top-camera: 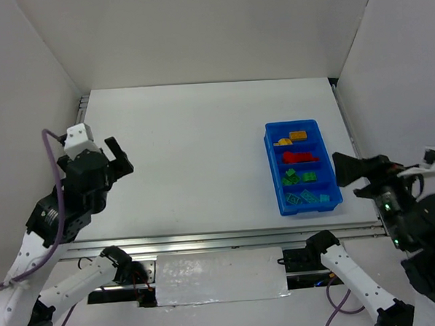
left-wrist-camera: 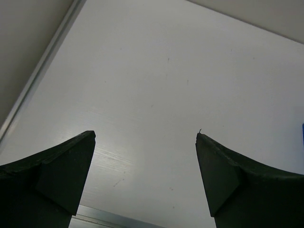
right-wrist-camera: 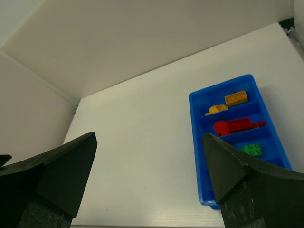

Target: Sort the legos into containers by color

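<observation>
Tray (top-camera: 271,167) position: right half of the white worktop (top-camera: 188,157), long side running away from the arm bases. The tray is bright blue and divided by ridges into four compartments, one behind another.

Contents, far to near, in the top view:
- Farthest compartment: yellow-orange pieces (top-camera: 298,136).
- Second compartment: red pieces (top-camera: 299,157).
- Third compartment: green pieces (top-camera: 298,177).
- Nearest compartment: cyan pieces (top-camera: 307,197).

In the right wrist view, the cyan row is hidden behind one finger.

Left claw (top-camera: 119,158): raised over the left side of the worktop, well apart from the tray. Its fingers are spread wide, with bare worktop showing between them in the left wrist view.

Right claw (top-camera: 347,174): just beside the tray's right wall, near the two closest compartments, and lifted off the surface. Its fingers are spread wide and hold no piece.
</observation>
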`<state>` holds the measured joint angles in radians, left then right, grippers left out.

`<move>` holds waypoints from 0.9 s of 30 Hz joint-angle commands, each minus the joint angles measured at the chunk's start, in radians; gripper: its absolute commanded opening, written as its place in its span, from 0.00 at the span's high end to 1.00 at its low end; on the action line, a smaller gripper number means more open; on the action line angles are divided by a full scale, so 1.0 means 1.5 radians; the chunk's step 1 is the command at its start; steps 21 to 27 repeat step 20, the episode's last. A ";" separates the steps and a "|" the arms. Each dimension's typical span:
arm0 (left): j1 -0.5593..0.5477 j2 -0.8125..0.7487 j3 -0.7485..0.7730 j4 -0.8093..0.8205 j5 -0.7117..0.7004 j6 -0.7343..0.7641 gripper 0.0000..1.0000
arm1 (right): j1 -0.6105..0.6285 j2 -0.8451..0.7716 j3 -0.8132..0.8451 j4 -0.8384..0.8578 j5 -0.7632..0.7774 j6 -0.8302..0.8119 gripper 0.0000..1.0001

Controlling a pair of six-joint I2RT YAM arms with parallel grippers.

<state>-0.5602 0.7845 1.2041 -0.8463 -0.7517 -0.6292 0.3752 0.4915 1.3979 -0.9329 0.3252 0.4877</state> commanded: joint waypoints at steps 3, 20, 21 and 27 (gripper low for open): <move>0.003 -0.097 0.033 -0.038 -0.074 0.061 0.00 | 0.002 -0.039 0.097 -0.179 -0.021 -0.077 0.00; 0.004 -0.233 0.056 -0.142 -0.064 0.067 0.01 | 0.025 -0.131 0.069 -0.196 -0.037 -0.082 0.01; 0.004 -0.233 0.056 -0.142 -0.064 0.067 0.01 | 0.025 -0.131 0.069 -0.196 -0.037 -0.082 0.01; 0.004 -0.233 0.056 -0.142 -0.064 0.067 0.01 | 0.025 -0.131 0.069 -0.196 -0.037 -0.082 0.01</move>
